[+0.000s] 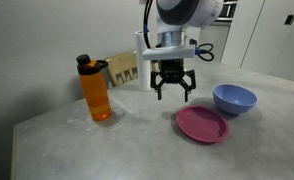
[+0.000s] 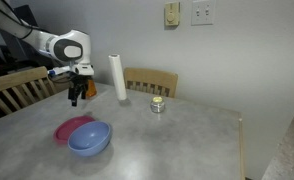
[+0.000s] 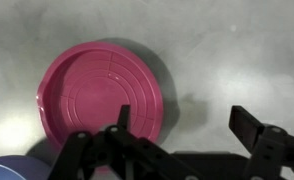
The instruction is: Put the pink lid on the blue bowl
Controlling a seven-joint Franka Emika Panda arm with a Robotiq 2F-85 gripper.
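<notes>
Hovering my gripper [image 1: 173, 95] above the worktop [image 1: 107, 148], fingers [image 3: 259, 136] apart; the pink lid [image 1: 202, 125] lies just beside the blue bowl [image 1: 234, 99].

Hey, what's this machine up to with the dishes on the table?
The robot's hand hangs open and empty over the grey table, close to the pink lid. The lid lies flat next to the blue bowl, not yet on it. An orange bottle stands off to the side.
</notes>
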